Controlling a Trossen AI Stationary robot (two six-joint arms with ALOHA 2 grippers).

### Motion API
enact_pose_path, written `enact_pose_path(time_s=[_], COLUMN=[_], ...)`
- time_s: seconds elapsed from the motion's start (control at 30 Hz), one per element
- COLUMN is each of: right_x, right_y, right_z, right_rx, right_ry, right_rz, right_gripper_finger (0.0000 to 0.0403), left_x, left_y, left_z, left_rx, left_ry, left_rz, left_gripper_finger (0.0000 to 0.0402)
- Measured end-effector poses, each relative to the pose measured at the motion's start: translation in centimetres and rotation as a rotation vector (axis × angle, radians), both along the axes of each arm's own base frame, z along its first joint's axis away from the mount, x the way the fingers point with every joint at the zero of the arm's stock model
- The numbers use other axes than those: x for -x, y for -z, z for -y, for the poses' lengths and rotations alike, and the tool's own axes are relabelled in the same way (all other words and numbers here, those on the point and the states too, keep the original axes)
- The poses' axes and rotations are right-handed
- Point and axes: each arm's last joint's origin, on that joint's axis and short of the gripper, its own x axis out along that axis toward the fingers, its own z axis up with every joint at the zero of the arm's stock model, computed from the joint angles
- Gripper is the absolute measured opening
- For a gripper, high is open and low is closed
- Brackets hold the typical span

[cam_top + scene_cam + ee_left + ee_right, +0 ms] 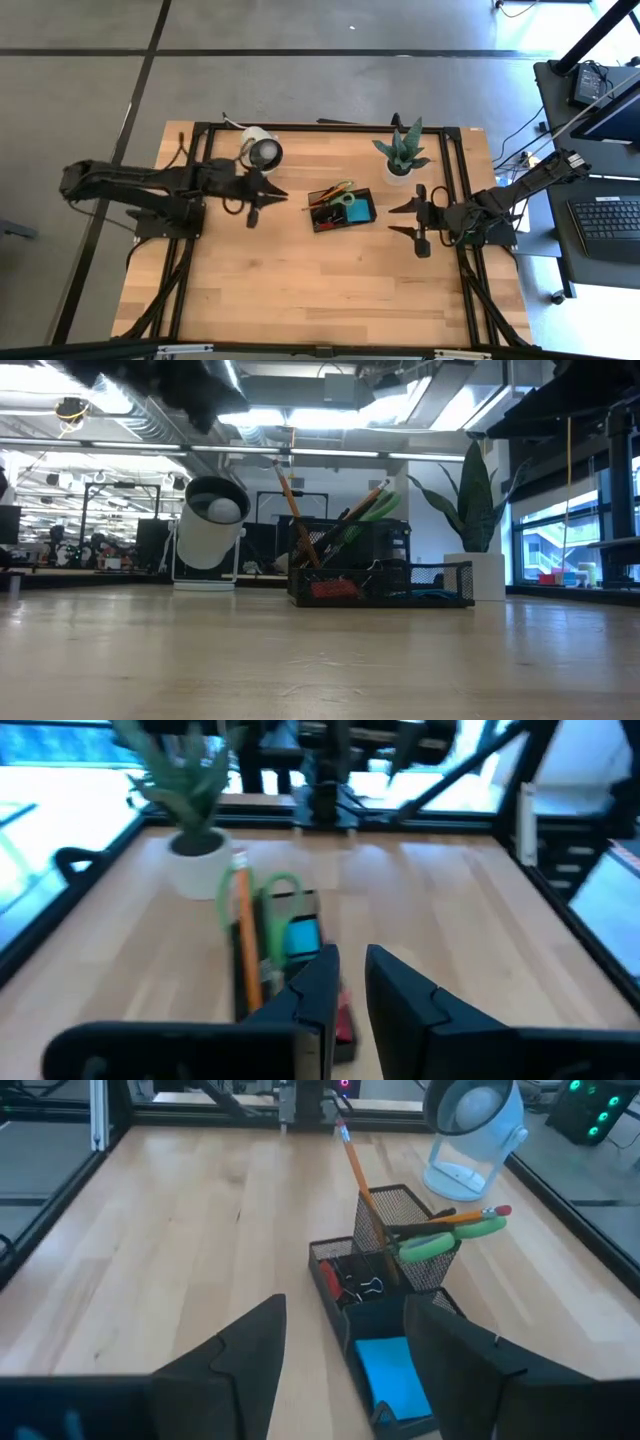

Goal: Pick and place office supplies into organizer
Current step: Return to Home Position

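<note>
The black mesh organizer (320, 224) sits mid-table, between both arms. Green-handled scissors (440, 1240) and orange pencils (355, 1155) stand tilted in its tall cup. A blue square pad (390, 1370), a black clip (365, 1288) and a red-tipped marker (327, 1277) lie in its low tray. My left gripper (285, 190) hovers left of the organizer, pointing at it, with only a narrow gap between its fingers (350, 960). My right gripper (392, 220) hovers right of it, half open (345, 1315), the blue pad showing between its fingers. Neither touches anything.
A white round lamp (262, 150) stands near the far edge, behind my left gripper. A green plant in a white pot (403, 158) stands far-right, just beyond my right gripper. Bare wood (320, 290) fills the near half of the table. Black frame rails (462, 180) edge the sides.
</note>
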Motion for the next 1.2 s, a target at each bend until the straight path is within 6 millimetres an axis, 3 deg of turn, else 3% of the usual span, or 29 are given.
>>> enact_pose_path(time_s=[0.33,0.53,0.77,1.2], right_x=[0.6,2.0,3.7,6.4], right_y=[-0.3,2.5,4.4,4.5], right_z=[0.2,1.1,1.9,3.3], right_rx=[0.032,0.038,-0.016,-0.043], right_ry=[-0.021,0.051,0.053,0.055], right_rz=[0.030,0.077,0.194,0.249], right_gripper_finger=[0.0207,0.0207,0.0207,0.0207], left_x=[5.8,8.3,10.4,12.4], left_y=[3.6,4.6,5.6,7.4], left_z=[-2.3,-2.2,-1.8,-1.7], left_rx=[0.023,0.041,0.028,-0.006], left_ry=[-0.083,-0.119,-0.180,-0.315], left_rz=[0.169,0.263,0.330,0.369], left_gripper_finger=[0.0043,0.0042,0.0042,0.0042])
